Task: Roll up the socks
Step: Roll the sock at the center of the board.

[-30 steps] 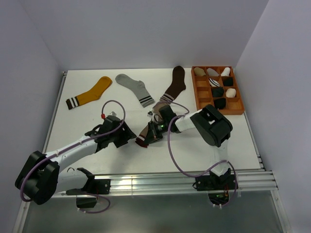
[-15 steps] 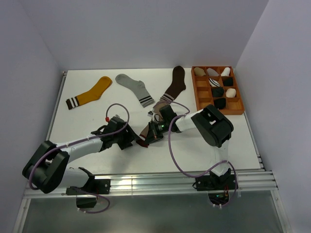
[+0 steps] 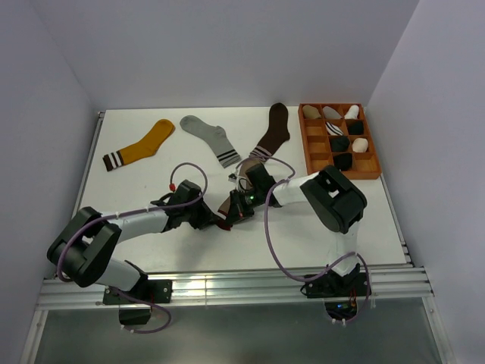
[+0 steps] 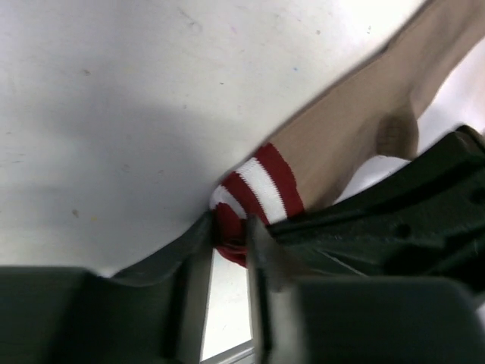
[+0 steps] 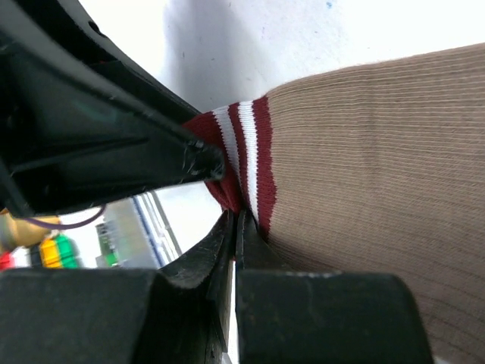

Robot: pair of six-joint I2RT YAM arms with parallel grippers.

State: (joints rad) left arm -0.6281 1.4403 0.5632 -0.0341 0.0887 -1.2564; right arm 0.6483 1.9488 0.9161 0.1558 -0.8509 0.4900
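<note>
My left pincer (image 4: 227, 243) is drawn in narrow, its two fingers nipping the maroon edge of the taupe sock (image 4: 356, 129) at the cuff; my right pincer (image 5: 233, 227) is pressed fully together on that same cuff from the other side, just beside the white stripes. The sock lies near the middle of the table (image 3: 129, 189), between my two wrists, its ribbed leg running off to the far right; its toe end shows just beyond my right pincer from above, and both wrist views cut it off. A small patch of yellow, green and red at the left edge of my right wrist view is too blurred to read. On the far side lie a mustard sock (image 3: 144, 144), a grey sock (image 3: 208, 136) and a dark brown sock (image 3: 274, 133); at far right stands an orange tray (image 3: 345, 175), its compartments holding dark and pale bundles too small to tell apart.
</note>
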